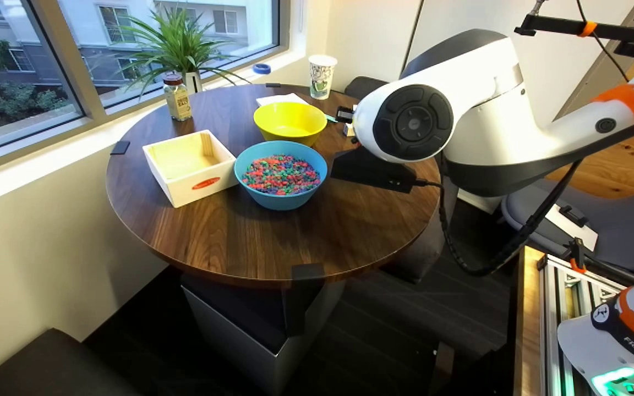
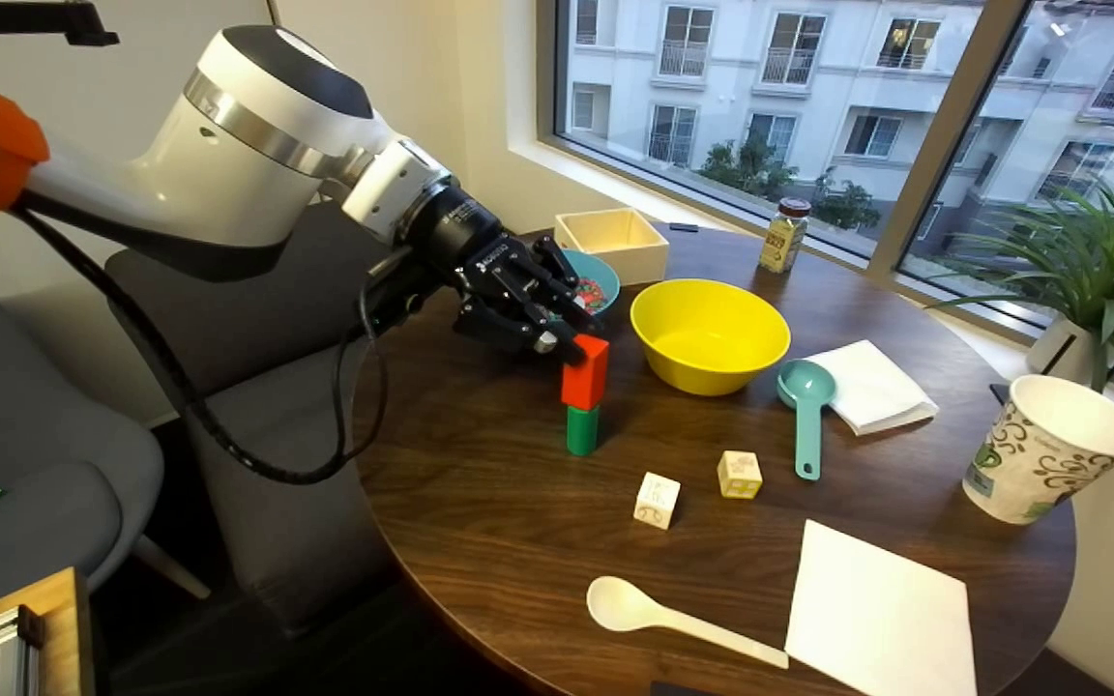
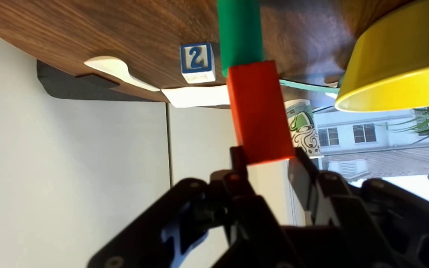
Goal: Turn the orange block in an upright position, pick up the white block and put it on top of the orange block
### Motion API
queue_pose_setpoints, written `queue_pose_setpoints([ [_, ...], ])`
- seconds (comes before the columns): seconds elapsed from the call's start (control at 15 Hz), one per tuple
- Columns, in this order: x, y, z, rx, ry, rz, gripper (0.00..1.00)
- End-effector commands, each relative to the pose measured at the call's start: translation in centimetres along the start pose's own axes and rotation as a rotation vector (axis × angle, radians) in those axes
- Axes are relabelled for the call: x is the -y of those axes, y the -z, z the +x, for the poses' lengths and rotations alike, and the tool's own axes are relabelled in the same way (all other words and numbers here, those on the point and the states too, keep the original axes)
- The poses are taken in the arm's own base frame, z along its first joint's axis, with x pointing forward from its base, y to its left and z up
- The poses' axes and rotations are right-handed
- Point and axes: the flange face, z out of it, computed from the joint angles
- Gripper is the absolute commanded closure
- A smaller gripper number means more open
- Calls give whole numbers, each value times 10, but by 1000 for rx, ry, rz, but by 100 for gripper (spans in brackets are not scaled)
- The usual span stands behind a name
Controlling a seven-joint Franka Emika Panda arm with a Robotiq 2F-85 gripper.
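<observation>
window (image 1: 69, 60): daylight comes in here for you, building (image 2: 741, 68) outside well exposed
sill (image 1: 20, 171): near white, you get little texture
table (image 1: 361, 220): bluish sheen toward the window, soft shadow under the blue bowl (image 1: 280, 201)
floor (image 1: 394, 324): almost black, you lose detail here
base light (image 1: 603, 379): green glow, close to clipped
cup (image 2: 1040, 454): leans outward near the picture edge, wide-angle stretch
gripper (image 3: 268, 158): dark, soft-focused in your wrist view
orange block (image 3: 261, 111): saturated red, flat tone, sharper to you than the gripper
</observation>
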Motion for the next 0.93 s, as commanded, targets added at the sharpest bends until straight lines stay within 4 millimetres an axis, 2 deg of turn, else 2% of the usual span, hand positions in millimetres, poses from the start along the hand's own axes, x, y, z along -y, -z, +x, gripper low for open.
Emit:
queue_pose_setpoints([
  [0.0,-5,-1,-7,-11,-15,-5,40],
  [0.33,-6,-3,-7,-10,-15,-4,4],
  [0.4,-7,-3,-3,-11,-20,-3,0],
  [0.6,-9,-7,19,-8,-63,7,0],
  [0.87,-15,-9,61,39,-156,44,0],
])
